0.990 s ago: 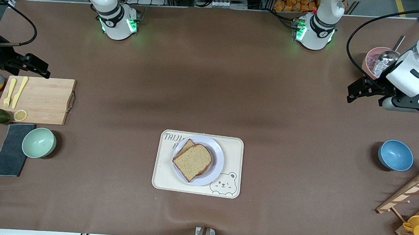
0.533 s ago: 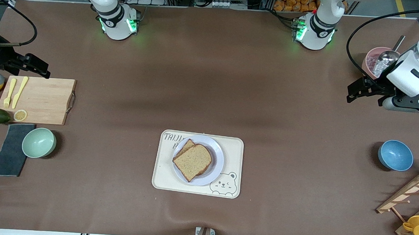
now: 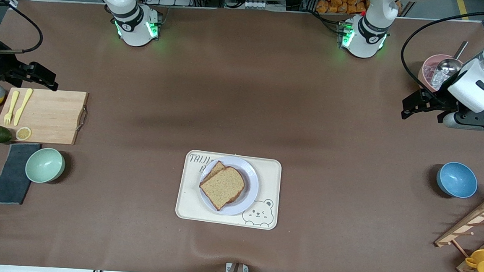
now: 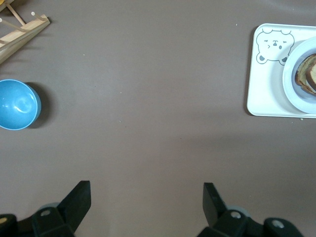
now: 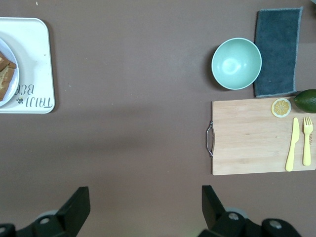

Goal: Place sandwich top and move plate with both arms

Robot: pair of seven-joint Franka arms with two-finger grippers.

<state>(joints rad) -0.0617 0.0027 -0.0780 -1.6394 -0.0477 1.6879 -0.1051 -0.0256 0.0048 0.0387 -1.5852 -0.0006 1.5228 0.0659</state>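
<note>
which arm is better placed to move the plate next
Neither clearly: the small round pale plate sits mid-table on the cream bear tray; left gripper and right gripper hover open at their own ends.

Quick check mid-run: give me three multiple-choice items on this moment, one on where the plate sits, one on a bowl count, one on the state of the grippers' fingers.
1. The plate sits
A. on the cutting board
B. on the bear tray
C. on the bare table

2. Empty bowls on the table:
A. one
B. two
C. four

3. The left gripper and right gripper are
A. both open, holding nothing
B. both shut on the plate
C. one shut on bread

Answers:
1 B: the bear tray shows all around the plate.
2 B: a green bowl and a blue bowl.
3 A: both wrist views show the fingers spread over bare table; the sandwich top lies on the plate.
</note>
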